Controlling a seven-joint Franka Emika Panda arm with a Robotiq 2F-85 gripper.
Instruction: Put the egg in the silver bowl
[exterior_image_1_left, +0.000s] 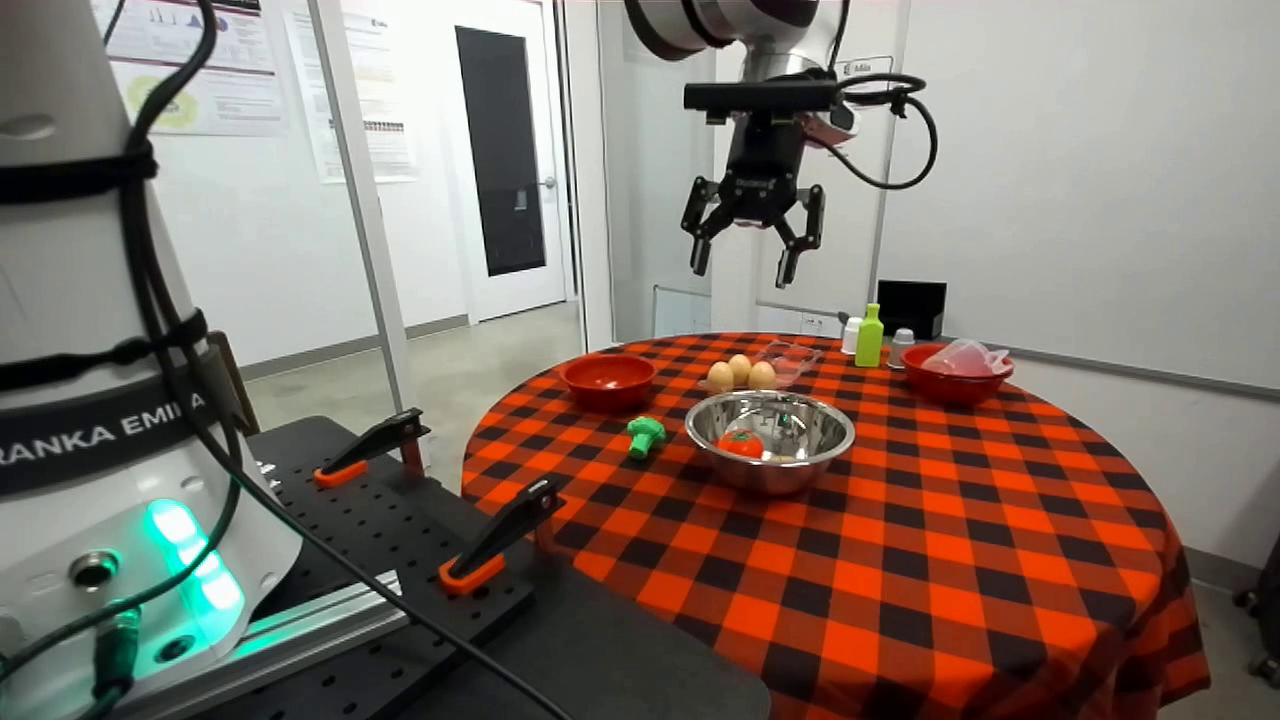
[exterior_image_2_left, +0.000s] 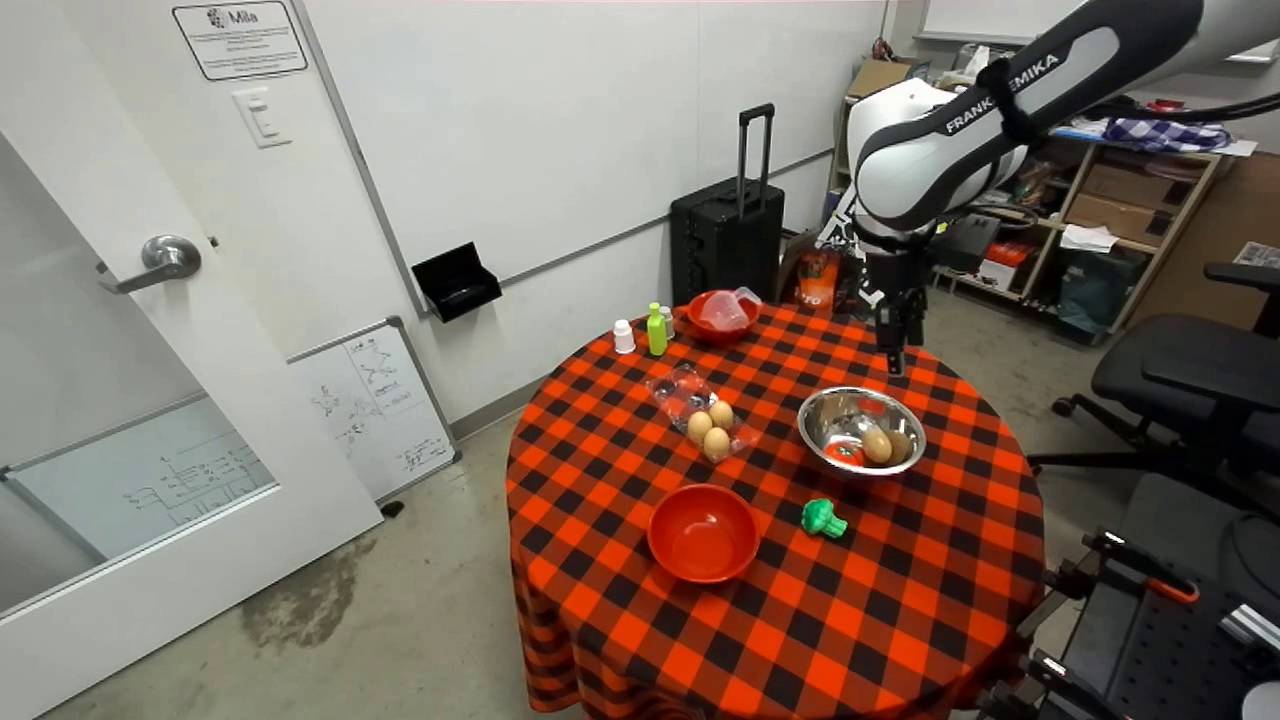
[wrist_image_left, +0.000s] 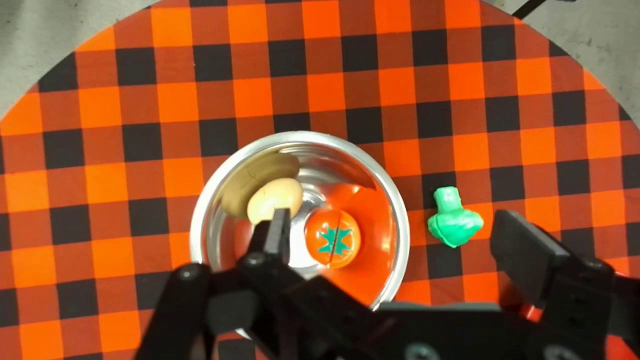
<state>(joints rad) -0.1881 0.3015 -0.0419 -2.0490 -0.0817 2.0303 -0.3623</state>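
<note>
The silver bowl (exterior_image_1_left: 770, 480) stands on the checked tablecloth in both exterior views (exterior_image_2_left: 840, 408) and in the wrist view (wrist_image_left: 330, 165). A pale tan egg (exterior_image_2_left: 877, 446) lies inside it beside a red tomato (exterior_image_2_left: 845, 455). In the wrist view the egg (wrist_image_left: 275, 196) is partly covered by a finger, and the tomato (wrist_image_left: 333, 239) shows whole. Three more eggs (exterior_image_1_left: 740, 372) sit together on the table beside the bowl, also seen in an exterior view (exterior_image_2_left: 710, 430). My gripper (exterior_image_1_left: 741, 277) is wide open and empty, high above the table; its fingers are apart in the wrist view (wrist_image_left: 392, 220).
A green broccoli piece (exterior_image_2_left: 822, 517) and a red bowl (exterior_image_2_left: 705, 535) lie near the silver bowl. A clear plastic carton (exterior_image_2_left: 682, 390) is by the three eggs. Farther off stand a green bottle (exterior_image_1_left: 868, 338), white shakers and a second red bowl (exterior_image_1_left: 955, 385) holding a translucent item.
</note>
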